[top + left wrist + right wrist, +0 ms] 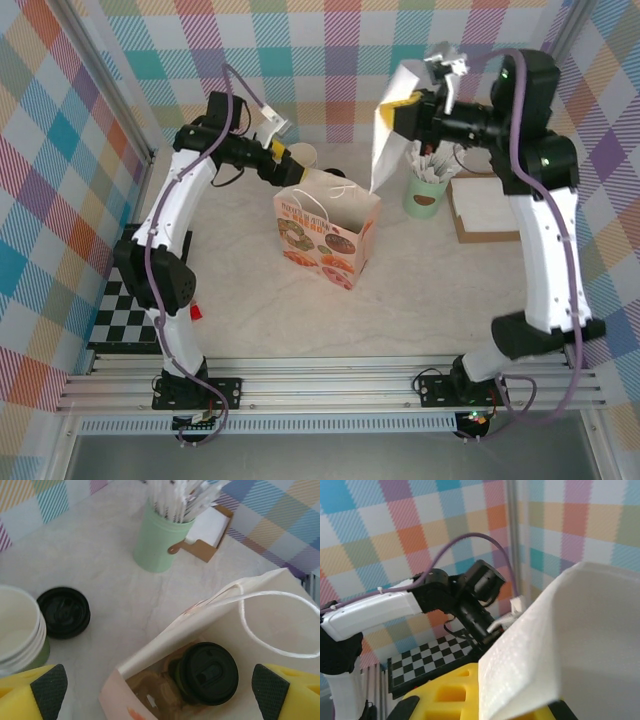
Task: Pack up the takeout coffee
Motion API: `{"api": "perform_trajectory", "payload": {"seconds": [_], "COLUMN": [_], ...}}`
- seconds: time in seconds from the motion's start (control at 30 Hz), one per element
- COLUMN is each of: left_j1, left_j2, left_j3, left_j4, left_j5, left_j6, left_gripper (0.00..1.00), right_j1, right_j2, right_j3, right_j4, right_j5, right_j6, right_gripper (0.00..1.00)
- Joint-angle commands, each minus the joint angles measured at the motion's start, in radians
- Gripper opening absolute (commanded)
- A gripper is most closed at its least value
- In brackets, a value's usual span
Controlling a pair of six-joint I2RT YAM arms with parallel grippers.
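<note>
The takeout coffee (pixel 207 672), an olive-green cup under a round black lid, stands inside the printed paper bag (pixel 328 230) in the middle of the table. My left gripper (pixel 160 692) hangs open above the bag's mouth, its dark pads (pixel 49 690) wide apart on either side of the cup and touching nothing. In the top view the left gripper (pixel 283 150) sits at the bag's far edge. My right gripper (pixel 405 108) is raised to the right of the bag and shut on a white napkin (pixel 570 645), which hangs down toward the bag's right corner.
A stack of lidless cups (pixel 20 627) and a loose black lid (pixel 64 612) sit behind the bag. The mint-green mug of sachets (pixel 425 193) and a brown napkin holder (pixel 485 205) stand at the right. The bag's white handle (pixel 280 625) loops over its opening.
</note>
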Motion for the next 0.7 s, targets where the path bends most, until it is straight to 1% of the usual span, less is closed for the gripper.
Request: {"api": "perform_trajectory", "payload": {"seconds": [0.0,0.07,0.13,0.2,0.33,0.43,0.57,0.67], "left_j1": [-0.01,-0.01,-0.01,-0.009,-0.009,-0.009,-0.009,-0.01], "left_j2": [-0.101,-0.146,-0.197,-0.248,-0.323,-0.339,-0.34,-0.331], "left_j3": [-0.06,-0.121,-0.19,-0.254,-0.345,-0.362,-0.37,-0.367], "left_j4": [0.063,0.098,0.141,0.171,0.214,0.21,0.225,0.233], "left_j5": [-0.133,-0.188,-0.242,-0.297,-0.422,-0.482,-0.458,-0.436], "left_j6": [-0.179,-0.28,-0.346,-0.387,-0.449,-0.48,-0.511,-0.537], "left_gripper": [0.98,0.98,0.99,1.0,1.0,1.0,1.0,1.0], "right_j1": [0.05,0.071,0.083,0.096,0.109,0.108,0.109,0.109], "right_j2": [0.172,0.265,0.309,0.319,0.312,0.293,0.24,0.232], "right_j3": [0.236,0.375,0.431,0.425,0.377,0.305,0.165,0.137], "right_j4": [-0.227,-0.259,-0.251,-0.255,-0.328,-0.396,-0.382,-0.372], "right_j5": [-0.145,-0.218,-0.264,-0.267,-0.25,-0.19,-0.082,-0.028], "right_j6": [-0.178,-0.177,-0.157,-0.161,-0.205,-0.267,-0.332,-0.362], "right_gripper": [0.0,0.0,0.0,0.0,0.0,0.0,0.0,0.0]}}
